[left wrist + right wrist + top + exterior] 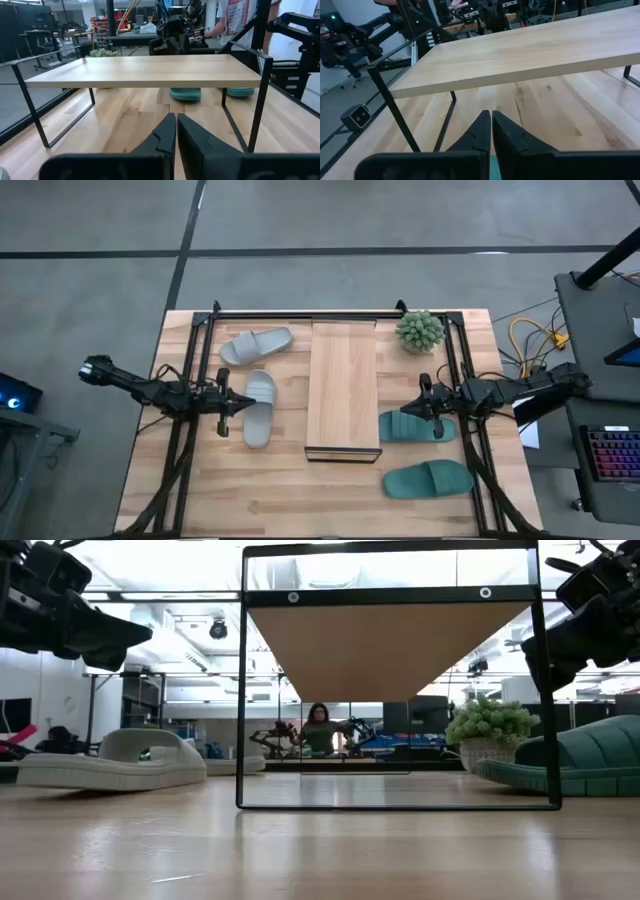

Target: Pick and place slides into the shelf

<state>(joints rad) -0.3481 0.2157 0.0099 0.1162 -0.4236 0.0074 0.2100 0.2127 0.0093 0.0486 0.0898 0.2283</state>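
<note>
The shelf [343, 390] stands in the middle of the table, its light plank raised on a dark frame. Two grey slides [256, 345] [259, 408] lie soles down on the table to its left. Two teal slides [415, 426] [428, 479] lie to its right. My left gripper [240, 401] is shut and hovers above the nearer grey slide, pointing at the shelf. My right gripper [412, 411] is shut and hovers above the farther teal slide, also pointing at the shelf. The low view shows both grippers [125, 635] [535, 645] well above the tabletop.
A small potted plant [419, 330] stands at the far right, beside the shelf's far end. Dark frame rails [300, 313] run along the table's far edge and sides. A person [320, 728] sits in the room beyond the table.
</note>
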